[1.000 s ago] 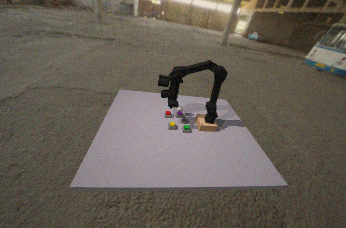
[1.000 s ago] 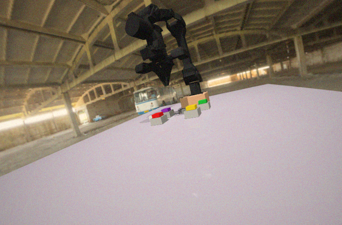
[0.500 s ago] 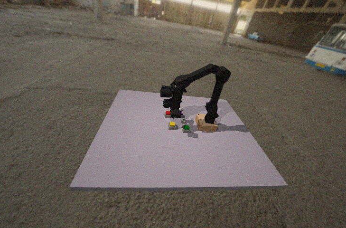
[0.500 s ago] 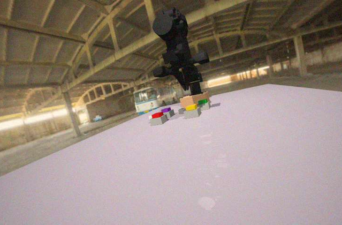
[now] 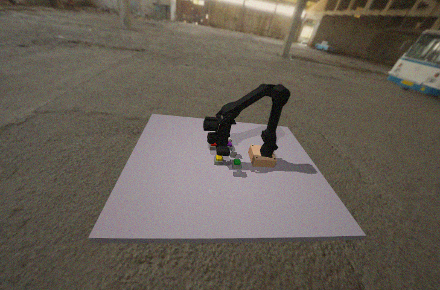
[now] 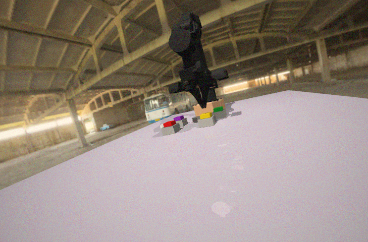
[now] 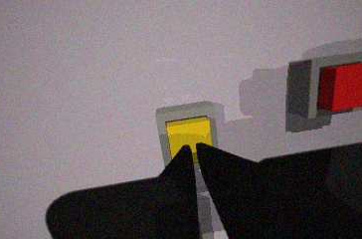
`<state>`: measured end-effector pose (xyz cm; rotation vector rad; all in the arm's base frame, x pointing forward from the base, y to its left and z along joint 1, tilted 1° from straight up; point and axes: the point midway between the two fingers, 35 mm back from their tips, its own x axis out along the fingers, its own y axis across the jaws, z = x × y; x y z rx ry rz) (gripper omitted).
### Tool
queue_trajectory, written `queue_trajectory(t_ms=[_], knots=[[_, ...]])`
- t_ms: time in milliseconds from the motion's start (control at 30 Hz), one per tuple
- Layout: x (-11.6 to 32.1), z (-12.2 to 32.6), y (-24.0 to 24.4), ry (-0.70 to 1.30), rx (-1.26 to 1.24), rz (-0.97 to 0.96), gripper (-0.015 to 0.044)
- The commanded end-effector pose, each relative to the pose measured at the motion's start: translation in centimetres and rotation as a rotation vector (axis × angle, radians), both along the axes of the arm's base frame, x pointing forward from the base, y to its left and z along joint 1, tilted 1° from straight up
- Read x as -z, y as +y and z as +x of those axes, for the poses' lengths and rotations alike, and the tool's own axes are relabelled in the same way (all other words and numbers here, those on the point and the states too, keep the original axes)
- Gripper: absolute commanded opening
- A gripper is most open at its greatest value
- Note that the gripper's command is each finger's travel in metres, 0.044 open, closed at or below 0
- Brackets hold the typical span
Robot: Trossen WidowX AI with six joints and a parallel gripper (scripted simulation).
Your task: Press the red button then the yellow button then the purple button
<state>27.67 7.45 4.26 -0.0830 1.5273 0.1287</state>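
Pale lavender tabletop (image 5: 179,205) sits on the rough floor of a big hangar, with a white-and-blue bus (image 5: 424,63) parked off to one side, and the black arm bends over from its tan wooden base (image 5: 261,157) toward a small cluster of grey-housed buttons. From where I stand the pincer (image 7: 195,147) points straight down over the yellow button (image 7: 189,133), its two tips pressed almost together with only a sliver of gap, nothing pinched between them; in the wrist view they overlap the middle of the yellow cap, though I cannot tell whether they touch it yet. The red button (image 7: 345,86) stands off to one side with its cap raised, the purple button (image 6: 178,117) sits just behind it, and a green button (image 6: 217,109) lies close beside the yellow one. My worry is the aim: the tips look closer to the cap's middle than its edge, but a push might still slide off onto the grey housing and never bottom out. A sideways drift could also clip the green button, which must stay unpressed.
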Motion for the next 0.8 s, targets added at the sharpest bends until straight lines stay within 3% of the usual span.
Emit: queue_trajectory(t_ms=[0, 767], knots=[[1.0, -0.2, 0.0, 0.009, 0.003, -0.003, 0.002], [2.6, -0.2, 0.0, 0.009, 0.003, -0.003, 0.002]])
